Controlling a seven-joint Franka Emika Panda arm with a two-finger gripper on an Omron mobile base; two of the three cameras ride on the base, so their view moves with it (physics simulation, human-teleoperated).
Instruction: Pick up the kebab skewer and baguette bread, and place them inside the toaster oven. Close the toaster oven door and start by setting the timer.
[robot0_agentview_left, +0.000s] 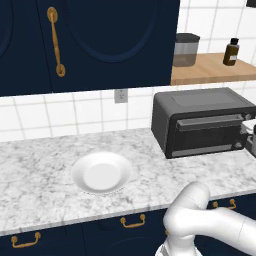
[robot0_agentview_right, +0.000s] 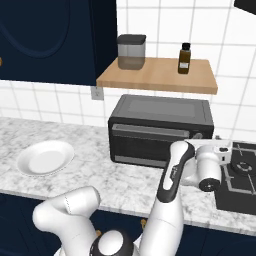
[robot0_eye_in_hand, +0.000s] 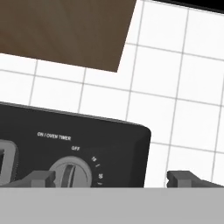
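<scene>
While the toaster oven door (robot0_agentview_left: 209, 131) is standing shut against the front of the toaster oven (robot0_agentview_right: 161, 129), the gripper (robot0_eye_in_hand: 111, 178) is hovering just in front of the oven's right side, with its jaws wide apart and nothing between them. From the hand view, the timer knob (robot0_eye_in_hand: 70, 174) is sitting on the oven's control panel under the words for the oven timer, and its pointer seems to be resting near the off mark; one fingertip (robot0_eye_in_hand: 41, 178) is showing just beside the knob and the other is standing well to the right of the oven's edge. To the left of the oven, the white plate (robot0_agentview_left: 102, 172) is lying bare on the marble counter (robot0_agentview_left: 40, 165), so the kebab skewer and the baguette bread are, I judge, already inside the oven, though the dark glass is not letting me confirm this. Judging so, the loading and the closing are looking done, and only the turning of the timer is remaining.
</scene>
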